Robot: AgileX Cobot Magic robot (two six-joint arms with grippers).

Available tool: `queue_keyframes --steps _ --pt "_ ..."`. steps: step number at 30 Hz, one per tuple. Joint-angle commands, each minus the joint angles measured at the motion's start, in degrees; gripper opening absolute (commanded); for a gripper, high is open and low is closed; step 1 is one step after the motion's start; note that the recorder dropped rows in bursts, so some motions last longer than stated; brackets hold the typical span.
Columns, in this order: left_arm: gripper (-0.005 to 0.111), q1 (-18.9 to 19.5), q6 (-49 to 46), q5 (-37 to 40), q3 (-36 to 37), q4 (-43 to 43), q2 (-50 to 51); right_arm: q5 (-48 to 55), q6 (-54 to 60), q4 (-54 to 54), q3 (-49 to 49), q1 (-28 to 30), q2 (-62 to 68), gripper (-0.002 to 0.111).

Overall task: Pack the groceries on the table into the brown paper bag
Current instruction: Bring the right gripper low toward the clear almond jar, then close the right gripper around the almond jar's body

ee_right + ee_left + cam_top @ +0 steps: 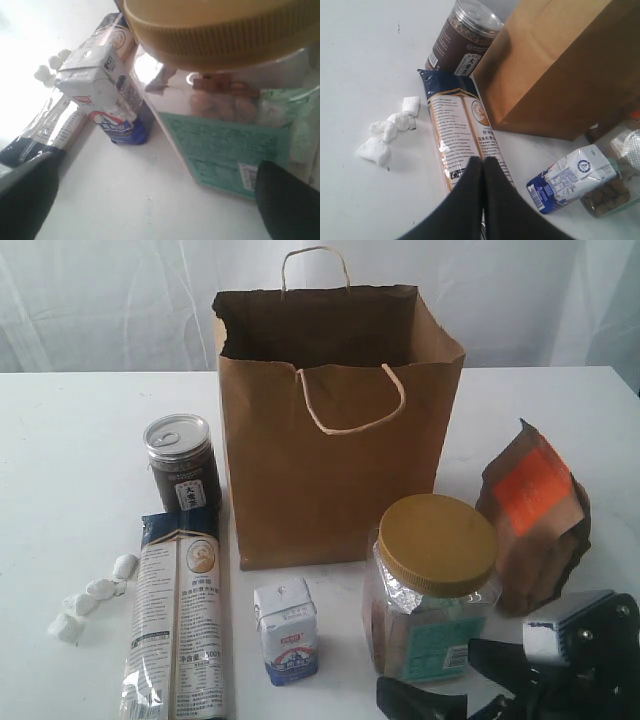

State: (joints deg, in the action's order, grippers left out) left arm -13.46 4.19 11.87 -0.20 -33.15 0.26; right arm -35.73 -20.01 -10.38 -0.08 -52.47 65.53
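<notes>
1. Right gripper (157, 195): jaws spread wide, nothing held; set low on the table (60, 440), facing the gold-lidded clear jar (435, 585).
2. Left gripper (482, 175): clenched, empty; held back short of the long noodle packet (460, 130).
3. Gold-lidded clear jar: upright, just in front of the brown paper bag (330, 460), between the small white-blue carton (287, 632) and the orange-labelled brown pouch (535, 515).
4. Brown paper bag: upright, mouth open; contents cannot be told.
5. Step judged in hand: the jar is to be grasped. The body should be centred between the jaws, below the lid, and closed upon firmly; the carton should not be nudged.
6. A straight lift is advised, so that the bag's ragged rim is cleared.
</notes>
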Motion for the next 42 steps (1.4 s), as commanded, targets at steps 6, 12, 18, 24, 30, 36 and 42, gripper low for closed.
queue_keyframes --steps 6,12,18,24,30,36,42 --pt "0.000 -0.5 -0.2 0.2 0.2 -0.6 -0.3 8.8 -0.5 -0.1 0.1 -0.1 0.2 0.105" --pt "0.000 -0.5 -0.2 0.2 0.2 -0.6 -0.3 8.6 14.3 -4.1 -1.2 -0.1 0.5 0.105" --pt "0.000 -0.5 -0.2 0.2 0.2 -0.6 -0.3 7.2 36.6 -15.3 -3.1 -0.1 3.5 0.105" --pt "0.000 -0.5 -0.2 0.2 0.2 -0.6 -0.3 -3.5 36.2 -18.2 -5.0 -0.1 9.6 0.105" --pt "0.000 -0.5 -0.2 0.2 0.2 -0.6 -0.3 -7.4 32.5 -19.7 -7.4 -0.1 17.9 0.105" --pt "0.000 -0.5 -0.2 0.2 0.2 -0.6 -0.3 -16.2 21.3 -19.2 -8.8 -0.1 22.0 0.105" --pt "0.000 -0.5 -0.2 0.2 0.2 -0.6 -0.3 -14.1 21.3 -23.1 -11.2 -0.1 22.0 0.101"
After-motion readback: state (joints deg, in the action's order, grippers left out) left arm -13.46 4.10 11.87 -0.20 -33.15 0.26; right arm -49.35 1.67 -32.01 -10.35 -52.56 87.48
